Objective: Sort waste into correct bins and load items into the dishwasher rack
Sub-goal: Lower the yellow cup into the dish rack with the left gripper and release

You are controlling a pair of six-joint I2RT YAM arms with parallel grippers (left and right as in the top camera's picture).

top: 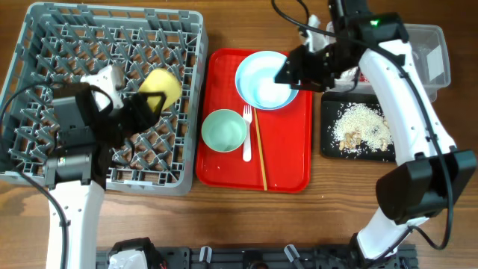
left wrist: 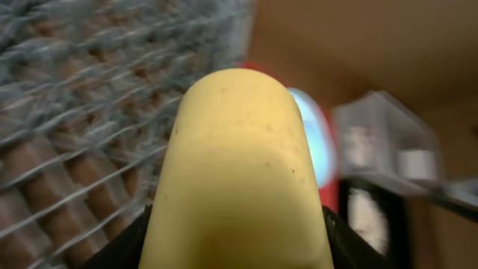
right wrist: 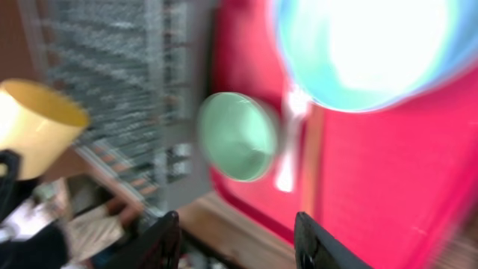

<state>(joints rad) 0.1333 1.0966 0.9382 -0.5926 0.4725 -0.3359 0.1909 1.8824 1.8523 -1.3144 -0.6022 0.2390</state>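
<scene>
My left gripper [top: 149, 101] is shut on the small yellow cup [top: 161, 89] and holds it over the grey dishwasher rack [top: 45, 45]. The cup [left wrist: 235, 172] fills the left wrist view between the fingers [left wrist: 235, 250]. On the red tray [top: 287, 149] lie a pale-blue bowl [top: 263, 78], a light-green bowl [top: 224, 129], a white fork [top: 247, 136] and chopsticks [top: 261, 149]. My right gripper [top: 293, 71] is open and empty above the blue bowl's right edge. Its fingers [right wrist: 239, 243] frame the tray, with the green bowl [right wrist: 237, 136] and blue bowl [right wrist: 366, 45] beyond.
A black tray [top: 328, 146] holding beige crumbs [top: 361, 128] sits right of the red tray. A clear tub [top: 429, 48] stands at the back right, partly hidden by my right arm. A red-and-white scrap [top: 363, 75] shows by the arm.
</scene>
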